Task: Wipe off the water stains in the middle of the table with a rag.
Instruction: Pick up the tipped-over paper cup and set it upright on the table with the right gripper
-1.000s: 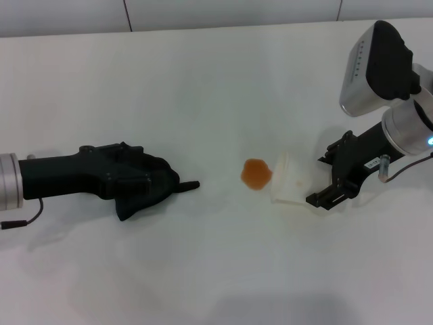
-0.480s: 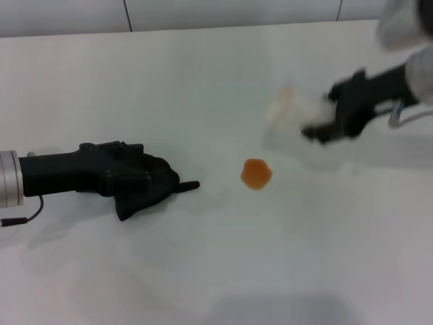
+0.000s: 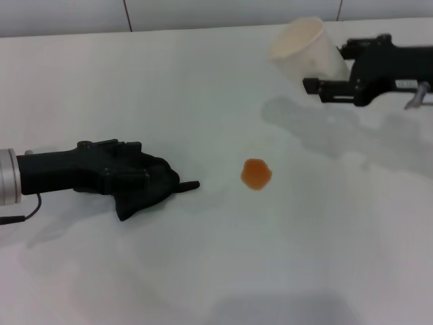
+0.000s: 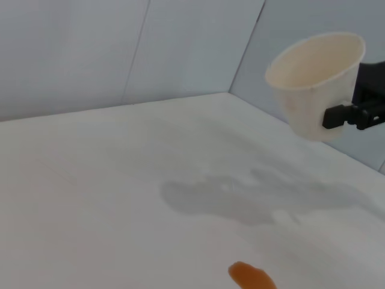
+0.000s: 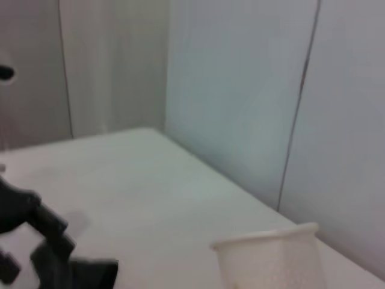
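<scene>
White matte table [image 3: 216, 271], pale panelled wall behind; I log each view in turn.

Head view:
- Left gripper [image 3: 177, 184], low over the table on my left side, fingers clamped onto the rag [image 3: 145, 193]; black cloth bunched around the fingers, one pointed corner hanging toward the table below the gripper body.
- Water stains [image 3: 256, 174]: one small orange-brown blot, ahead of the left gripper's tip, near but not touching it.
- Right gripper [image 3: 323, 87], raised at the far right, fingers closed on the wall of a white cup [image 3: 306, 46]; cup tilted, mouth turned up and away from the gripper. Cup and gripper cast a grey shadow on the table beneath.
- A small pale label sits on the right gripper body; I cannot read its writing.

Left wrist view:
- My own fingers and the rag do not show.
- Blot [image 4: 252, 278] at the near edge, cup [image 4: 317, 84] held aloft beyond it, with the right gripper's [image 4: 344, 114] black fingers against its side. Cup's open interior visible here.

Right wrist view:
- Cup rim [image 5: 271, 256] close to the camera.
- Left gripper [image 5: 42, 253] dark and blurred, farther off across the table.
- Blot not seen from here.
</scene>
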### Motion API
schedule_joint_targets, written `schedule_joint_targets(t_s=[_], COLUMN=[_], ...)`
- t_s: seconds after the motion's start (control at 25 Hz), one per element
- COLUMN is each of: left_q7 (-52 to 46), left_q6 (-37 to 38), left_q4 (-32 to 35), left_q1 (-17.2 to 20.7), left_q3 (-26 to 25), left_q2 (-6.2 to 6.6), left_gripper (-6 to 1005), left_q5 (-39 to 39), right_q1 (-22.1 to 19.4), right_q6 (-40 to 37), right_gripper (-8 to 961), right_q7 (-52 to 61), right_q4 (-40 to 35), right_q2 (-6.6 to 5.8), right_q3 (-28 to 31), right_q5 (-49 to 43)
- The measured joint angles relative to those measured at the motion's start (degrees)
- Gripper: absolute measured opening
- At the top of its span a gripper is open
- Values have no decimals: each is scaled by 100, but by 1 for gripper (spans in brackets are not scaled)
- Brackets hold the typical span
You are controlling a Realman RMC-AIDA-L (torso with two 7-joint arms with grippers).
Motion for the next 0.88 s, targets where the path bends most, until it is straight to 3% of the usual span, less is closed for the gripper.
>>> schedule_joint_targets(t_s=[0.2,0.4,0.6,0.88], left_q7=[0,-6,-8,-16], left_q6=[0,-1,-14,-73], left_q4=[-3,3,12,4], left_q1=[-5,-18,-19,-31], left_q3=[1,2,-2,-7], left_q2=[3,3,1,1], left_gripper=[830,829,828,827], left_q5=[10,28,35,36], right_q1=[-187,-215,-292,-285], right_q6=[276,-46,-675,-996], right_gripper=[631,630,631,630], right_q7=[-840,-2011,-3109,-4705], right_q4=[1200,2351,3222,4142], right_q2=[-11,-12,-15,-11], right_q3=[182,666,1132,1017], right_q5=[1208,2132,2613,2872])
